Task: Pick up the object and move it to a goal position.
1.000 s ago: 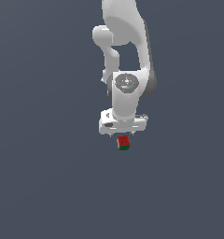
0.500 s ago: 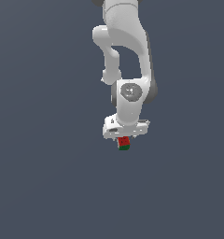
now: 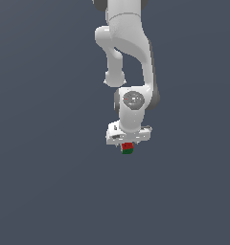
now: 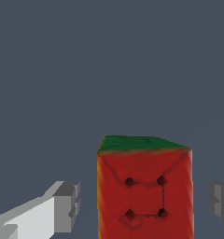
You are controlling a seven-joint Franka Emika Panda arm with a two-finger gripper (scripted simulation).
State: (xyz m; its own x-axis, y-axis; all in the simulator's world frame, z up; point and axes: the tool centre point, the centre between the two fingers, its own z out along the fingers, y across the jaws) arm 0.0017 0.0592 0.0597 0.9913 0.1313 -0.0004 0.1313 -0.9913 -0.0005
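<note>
In the wrist view the cube [image 4: 144, 186] fills the near foreground: a red face with four dark dots joined by thin lines turned toward the camera, and a green face on the side away from it. Grey fingertips [image 4: 67, 207] flank the cube, one on each side, and a visible gap of dark background separates each pad from the cube's sides, so the claw [image 4: 144, 205] stands spread a little wider than the cube and does not press on it in this view. Beyond the cube lies only a flat slate-grey surface.

In the exterior view the cube [image 3: 127, 148] shows red above green, directly beneath the white claw [image 3: 128, 145] and narrower than it. Above that rises the white Panda arm [image 3: 129, 57], its wrist pointing straight down, its upper links running out of the picture's top.
</note>
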